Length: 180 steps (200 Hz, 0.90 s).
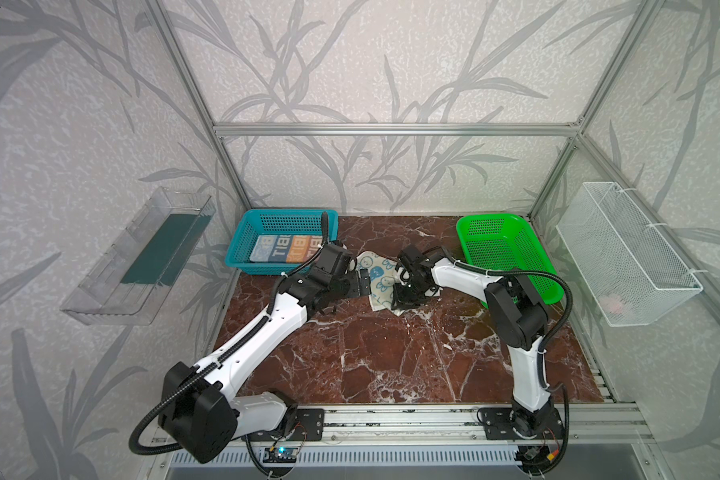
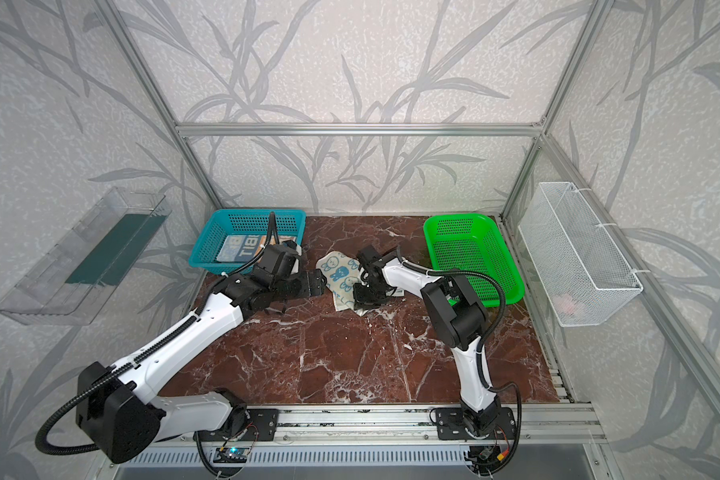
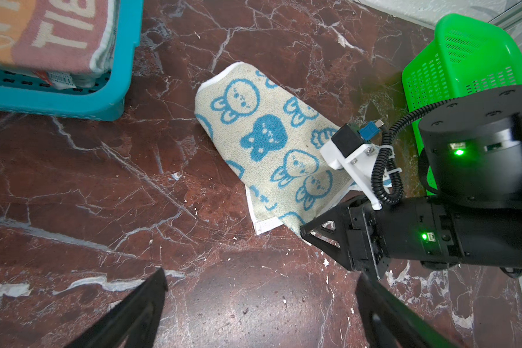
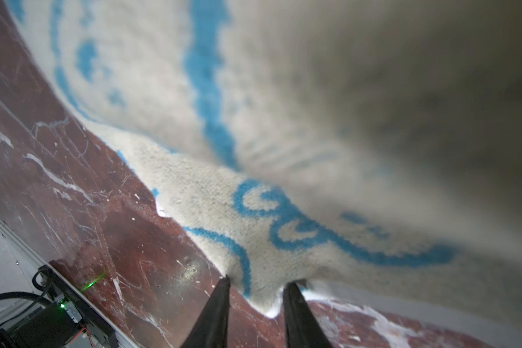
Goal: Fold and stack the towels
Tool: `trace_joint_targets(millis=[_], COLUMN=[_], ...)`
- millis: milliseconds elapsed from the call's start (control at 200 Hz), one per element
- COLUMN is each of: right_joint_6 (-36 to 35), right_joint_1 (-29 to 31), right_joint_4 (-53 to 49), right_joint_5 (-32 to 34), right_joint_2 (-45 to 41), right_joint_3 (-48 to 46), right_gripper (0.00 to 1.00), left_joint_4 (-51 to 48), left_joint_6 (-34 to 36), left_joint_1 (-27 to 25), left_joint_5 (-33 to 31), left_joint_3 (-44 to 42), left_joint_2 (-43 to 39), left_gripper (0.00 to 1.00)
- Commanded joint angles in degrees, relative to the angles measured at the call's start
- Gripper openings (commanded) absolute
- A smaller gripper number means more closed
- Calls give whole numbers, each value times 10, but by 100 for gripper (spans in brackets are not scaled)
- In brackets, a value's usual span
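1 cream-and-blue towel (image 3: 262, 135) lies doubled over on the marble table (image 1: 391, 357), between the blue basket (image 1: 237, 249) and the green basket (image 1: 516, 249) and touching neither. A hem of its lower layer shows past the upper layer. Folded towels (image 1: 285, 248) already sit in the blue basket.

The right gripper (image 4: 258, 281) is down at the towel's near corner. Its jaws stand narrow with the corner puckered between the 2 tips, so it looks like a pinch on the cloth. The left gripper (image 3: 261, 274) hangs just beside the towel's other side, spread wide and holding nothing.

The step in hand seems to be taking hold to open the doubled towel out flat. To do it well, the right pinch should catch only the layer to be opened, not both, or the fold will not peel apart on the lift. The left claw can probably wait beside the towel. Then the right one should rise alone, low and level, so the soft terry neither drags nor twists, and the edges land square.
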Motion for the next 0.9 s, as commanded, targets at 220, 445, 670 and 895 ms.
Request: trace_joint_targets(millis=[220,445,670,895], right_joint_6=[9,7,-22,-70], right_joint_1=[14,22,-69,-167], right_joint_4=[-34,-105,-210,-324], right_joint_5=[26,2,0,28], right_joint_2=[-4,-51,30,197], right_joint_3=[21,127,343,557], right_gripper=[0,0,0,0], left_joint_4=[-4,-15,-18,-23], left_joint_6=[-12,-5,3,15], left_joint_1=[3,3,3,3], left_joint_5=[-3,-12,-9,-6], left_joint_3=[-16,-16,2,18], left_joint_2=[-31,-41,-12,21], left_gripper=[99,99,99,99])
